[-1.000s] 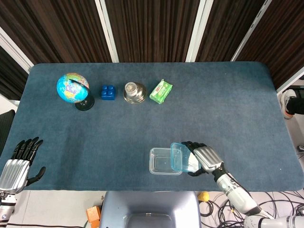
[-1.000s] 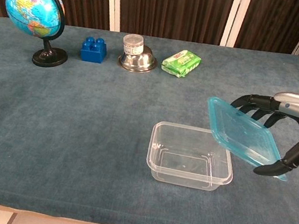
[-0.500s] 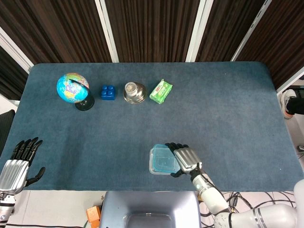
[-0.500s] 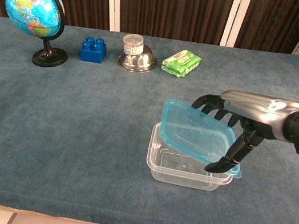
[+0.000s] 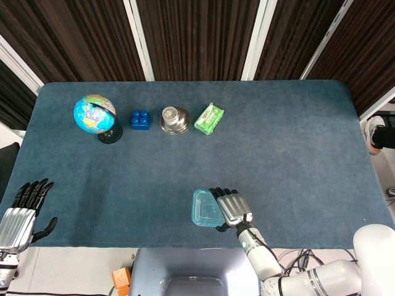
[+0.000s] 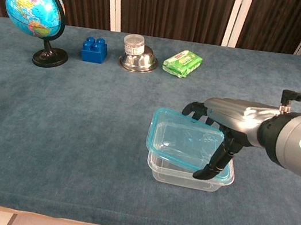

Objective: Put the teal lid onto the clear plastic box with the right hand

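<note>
The clear plastic box (image 6: 185, 177) stands near the table's front edge, right of centre. The teal lid (image 6: 183, 141) lies over its top, tilted slightly with its left edge overhanging the box. My right hand (image 6: 226, 121) grips the lid from the right, fingers over the far rim and thumb at the near right corner. From the head view the teal lid (image 5: 205, 208) covers the box, with the right hand (image 5: 231, 208) beside it. My left hand (image 5: 20, 214) is at the table's front left corner, fingers apart and holding nothing.
Along the back of the blue table (image 6: 80, 112) stand a globe (image 6: 36, 8), a blue toy brick (image 6: 94, 49), an upside-down metal bowl with a small jar on it (image 6: 138, 55) and a green packet (image 6: 182, 63).
My right hand has carried the lid leftward and down from beside the box until it sits over the box top. The left hand has stayed still.
</note>
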`<state>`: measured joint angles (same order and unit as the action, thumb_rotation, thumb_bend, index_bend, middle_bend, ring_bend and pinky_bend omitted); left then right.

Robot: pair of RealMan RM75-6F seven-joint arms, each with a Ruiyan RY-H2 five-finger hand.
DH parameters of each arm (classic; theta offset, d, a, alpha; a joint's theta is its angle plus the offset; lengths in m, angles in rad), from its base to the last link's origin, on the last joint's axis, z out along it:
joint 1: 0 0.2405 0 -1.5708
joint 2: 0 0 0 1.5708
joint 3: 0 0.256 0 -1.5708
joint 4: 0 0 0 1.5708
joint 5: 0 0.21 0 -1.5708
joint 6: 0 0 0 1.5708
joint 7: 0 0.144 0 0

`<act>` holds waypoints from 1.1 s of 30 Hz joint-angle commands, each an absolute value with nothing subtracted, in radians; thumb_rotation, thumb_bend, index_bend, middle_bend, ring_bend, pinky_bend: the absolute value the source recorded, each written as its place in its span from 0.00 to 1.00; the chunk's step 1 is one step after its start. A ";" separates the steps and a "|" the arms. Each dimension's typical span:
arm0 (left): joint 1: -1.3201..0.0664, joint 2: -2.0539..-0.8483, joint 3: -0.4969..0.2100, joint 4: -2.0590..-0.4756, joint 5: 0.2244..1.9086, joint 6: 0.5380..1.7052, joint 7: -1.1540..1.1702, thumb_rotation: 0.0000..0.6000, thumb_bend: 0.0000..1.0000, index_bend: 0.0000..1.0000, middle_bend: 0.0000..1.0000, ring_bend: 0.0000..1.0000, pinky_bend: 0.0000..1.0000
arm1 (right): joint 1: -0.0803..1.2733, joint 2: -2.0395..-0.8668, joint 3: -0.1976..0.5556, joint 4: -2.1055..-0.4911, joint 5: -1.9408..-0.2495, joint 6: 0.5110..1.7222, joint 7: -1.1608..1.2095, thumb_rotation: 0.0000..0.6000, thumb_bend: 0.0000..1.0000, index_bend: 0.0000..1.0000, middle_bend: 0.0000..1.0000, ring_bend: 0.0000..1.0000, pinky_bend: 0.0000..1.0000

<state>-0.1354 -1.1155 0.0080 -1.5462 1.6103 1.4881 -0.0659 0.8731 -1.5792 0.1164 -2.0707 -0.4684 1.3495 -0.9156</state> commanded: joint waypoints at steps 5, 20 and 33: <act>-0.135 -1.115 0.006 -1.547 1.606 1.487 -0.065 1.00 0.33 0.00 0.03 0.01 0.01 | 0.870 -1.595 0.093 -2.041 -0.493 1.359 -0.926 1.00 0.10 0.93 0.63 0.47 0.35; -0.132 -1.111 0.005 -1.547 1.607 1.493 -0.074 1.00 0.33 0.00 0.03 0.01 0.01 | 0.855 -1.584 0.070 -2.046 -0.530 1.360 -0.926 1.00 0.10 0.93 0.63 0.47 0.35; -0.131 -1.111 0.003 -1.546 1.605 1.494 -0.074 1.00 0.33 0.00 0.03 0.01 0.01 | 0.842 -1.566 0.073 -2.039 -0.544 1.346 -0.908 1.00 0.10 0.93 0.63 0.47 0.35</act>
<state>-0.1311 -1.1113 0.0031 -1.5456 1.6049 1.4938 -0.0738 0.8420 -1.5664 0.0731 -2.0388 -0.5436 1.3460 -0.9087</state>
